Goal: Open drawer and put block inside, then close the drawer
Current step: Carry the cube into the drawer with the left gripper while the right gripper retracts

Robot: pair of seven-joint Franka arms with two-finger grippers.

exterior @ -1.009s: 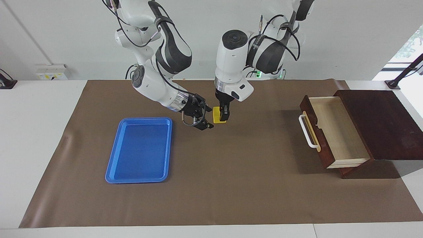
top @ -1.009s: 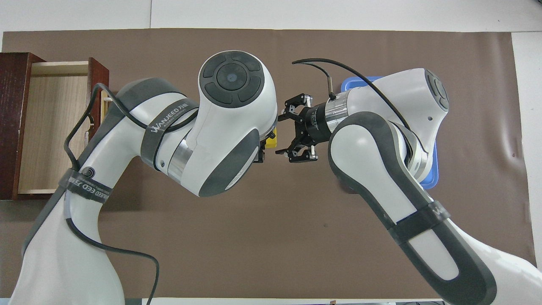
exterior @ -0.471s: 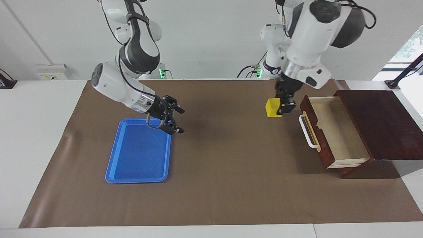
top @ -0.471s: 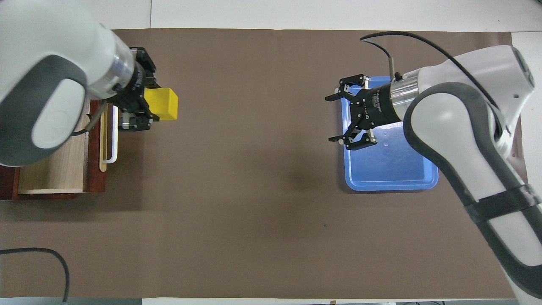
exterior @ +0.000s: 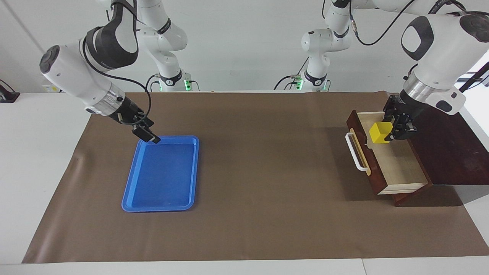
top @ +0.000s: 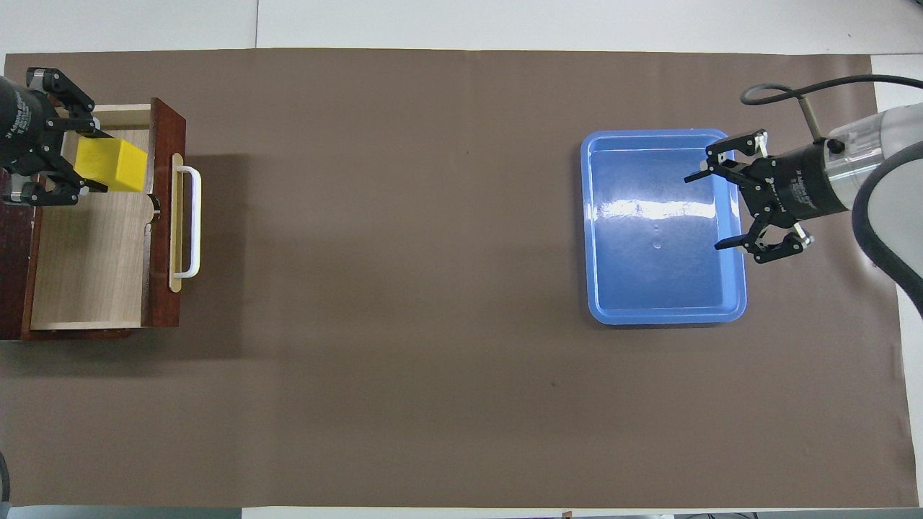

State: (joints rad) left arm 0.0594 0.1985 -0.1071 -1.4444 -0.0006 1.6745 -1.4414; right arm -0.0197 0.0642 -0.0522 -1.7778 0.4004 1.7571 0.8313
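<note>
Fingers of the left gripper are clamped on the block, a bright yellow cube, and hold it in the air over the open drawer, above the part of its light wood interior that lies farther from the robots. In the overhead view this grip sits at about 9 o'clock of the table. In the facing view the left gripper reaches down from the arm at 2 o'clock, and the block hangs clear of the drawer floor. The drawer stands pulled out from its dark reddish-brown cabinet at the left arm's end of the table, and its white bar handle on the pale yellow strip faces the middle of the brown mat.

Fingers of the right gripper are spread wide apart and hold nothing. In the overhead view they hover at about 3 o'clock, over the edge of the blue tray that lies toward the right arm's end of the table. In the facing view the right gripper hangs over the tray corner nearest the robots, at about 10 o'clock, and the blue tray lies flat on the mat, well apart from the drawer.
</note>
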